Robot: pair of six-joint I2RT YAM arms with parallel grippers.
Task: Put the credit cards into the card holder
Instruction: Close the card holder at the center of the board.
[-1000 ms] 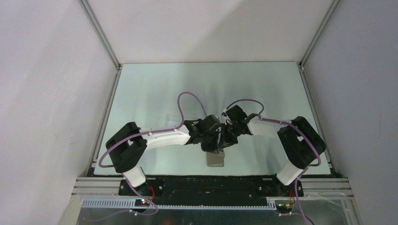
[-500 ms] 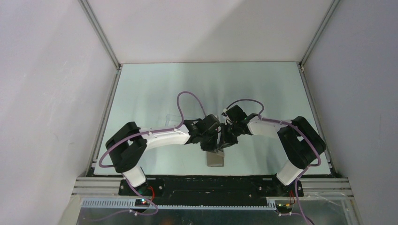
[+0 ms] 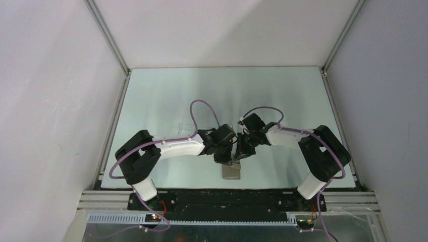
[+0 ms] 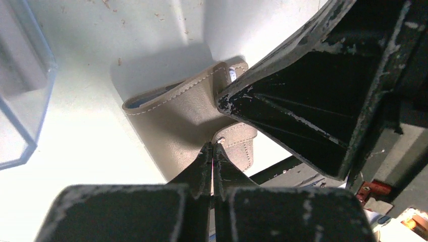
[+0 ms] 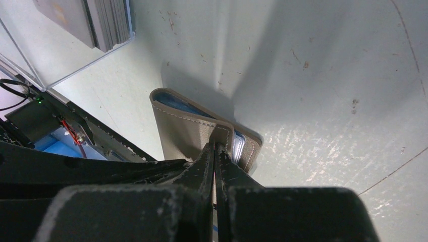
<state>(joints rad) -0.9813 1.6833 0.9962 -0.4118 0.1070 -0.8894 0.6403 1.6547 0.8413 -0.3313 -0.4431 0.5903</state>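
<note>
Even, cool light fills the overhead view. Close up, the table (image 5: 323, 101) glares pale and the wallet (image 5: 186, 131) casts a soft shadow.

Closed right gripper (image 5: 214, 147) — against card holder (image 5: 184, 132)

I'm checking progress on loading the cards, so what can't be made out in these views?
- Top view: the card holder's top end is hidden under the left gripper and right gripper.
- Right wrist: the credit cards in the clear box are cut off by the top edge; print unreadable.
- Both wrist views: the holder's pocket is hidden by its flap, so any card inside cannot be told.
</note>
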